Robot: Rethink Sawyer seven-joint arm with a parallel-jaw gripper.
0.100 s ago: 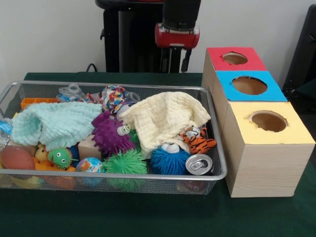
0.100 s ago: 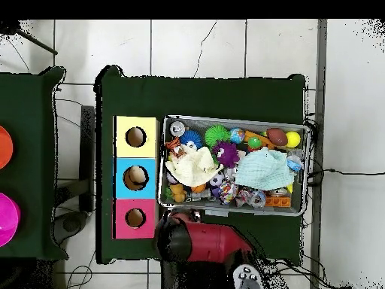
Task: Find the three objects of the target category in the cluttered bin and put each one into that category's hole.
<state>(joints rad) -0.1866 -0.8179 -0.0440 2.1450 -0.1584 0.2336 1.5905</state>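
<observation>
Progress: you appear early, bin (image 1: 217,170) still crammed | blue hole (image 2: 135,177) shows something inside, at 9 o'clock of bin | target category unclear | pincer state: cannot tell, arm (image 2: 203,242) at 6 o'clock.

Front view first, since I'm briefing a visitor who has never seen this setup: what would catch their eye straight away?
Probably the wire bin heaped with bright toys, where a purple spiky ball sits between a mint cloth and a cream cloth. Beside it stand three wooden boxes with round holes, topped red, blue and yellow. A silver can lies in the bin's corner nearest the yellow box.
</observation>
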